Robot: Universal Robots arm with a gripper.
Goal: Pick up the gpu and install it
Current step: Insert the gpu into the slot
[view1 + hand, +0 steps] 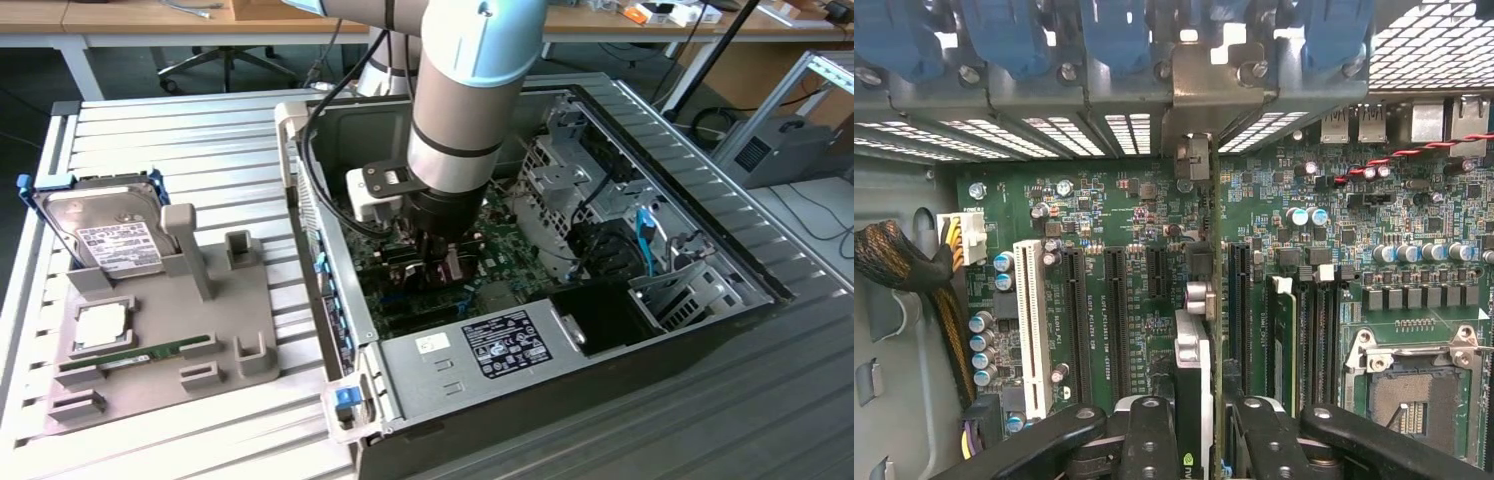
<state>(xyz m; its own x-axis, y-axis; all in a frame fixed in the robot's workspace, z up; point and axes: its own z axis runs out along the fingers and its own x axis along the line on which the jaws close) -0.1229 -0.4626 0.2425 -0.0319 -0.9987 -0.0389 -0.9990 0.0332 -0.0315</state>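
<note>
gripper (1196,432): jaws part-closed, clamped on gpu (1192,365), card edge-on
gpu place: inside PC case (694,210), above motherboard (1124,215); seated or not, cannot tell
risk: a tilted card would likely jam at the expansion slots (1116,320); bracket (1199,95) may snag rear panel (1054,110)
surface: slatted metal table (174,130); parts holder (200,330) at 9 o'clock of case, exterior view
room: desks (134,20), chair (220,60) at 12 o'clock

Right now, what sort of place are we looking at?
Probably a robotics lab or workshop: an open computer case on a slatted metal table, the gripper holding a graphics card inside it, desks and an office chair behind.
</note>
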